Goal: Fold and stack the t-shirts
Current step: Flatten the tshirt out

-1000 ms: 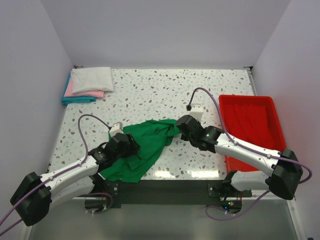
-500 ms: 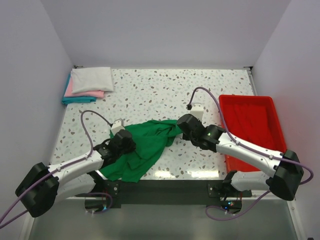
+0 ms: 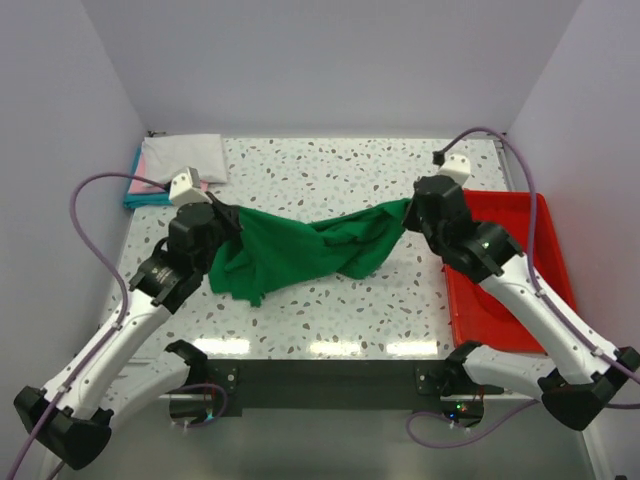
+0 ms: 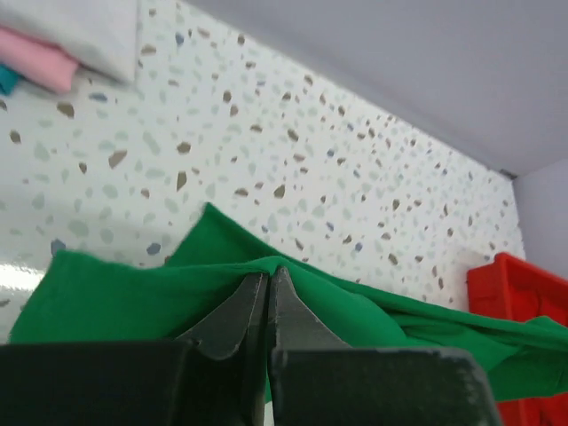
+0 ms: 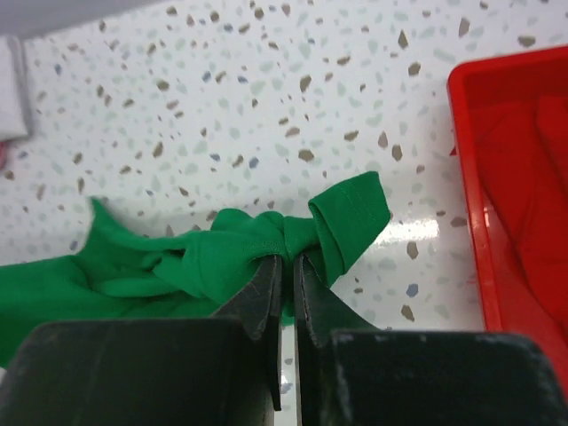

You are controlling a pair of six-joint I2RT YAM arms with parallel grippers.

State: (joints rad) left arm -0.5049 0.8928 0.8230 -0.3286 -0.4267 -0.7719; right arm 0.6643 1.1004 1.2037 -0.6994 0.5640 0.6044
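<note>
One green t-shirt (image 3: pixel 300 255) is stretched between the left pincer (image 4: pixel 268 277) and right pincer (image 5: pixel 284 262), both clamped on it. Three folded t-shirts (image 3: pixel 185 158) lie stacked at the far-left corner of the desk (image 3: pixel 330 170).

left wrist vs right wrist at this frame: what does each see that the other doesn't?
Left wrist only: the left gripper shut on a flat edge of the green shirt, and the back wall.
Right wrist only: the right gripper shut on a bunched, twisted end of the shirt.
Both: the shirt, the speckled table and the red tray, which shows only as a corner in the left wrist view.
</note>
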